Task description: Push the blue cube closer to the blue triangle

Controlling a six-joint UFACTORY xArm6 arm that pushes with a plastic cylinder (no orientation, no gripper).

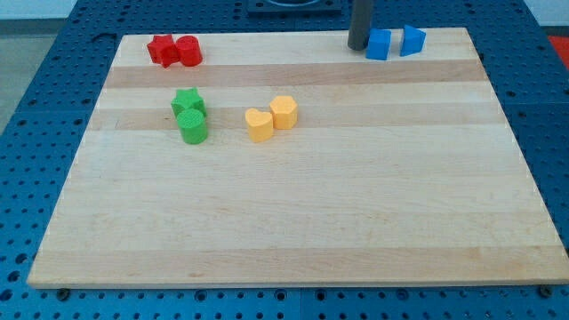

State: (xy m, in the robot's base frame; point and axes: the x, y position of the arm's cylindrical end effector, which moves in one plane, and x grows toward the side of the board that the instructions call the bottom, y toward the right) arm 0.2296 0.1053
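My tip touches the blue cube beside the blue triangle — gripperless rod — red, green, yellow blocks well apart

Far out to the view's left of the rod's tip, two red plastic blocks sat touching on the pale wooden tabletop. Below them stood a green star block against a green cylinder, beside a yellow heart block touching a yellow hexagonal block.

A robotics lab bench, by the look of it: a pale wooden board lies on a blue perforated desk with regular mounting holes.
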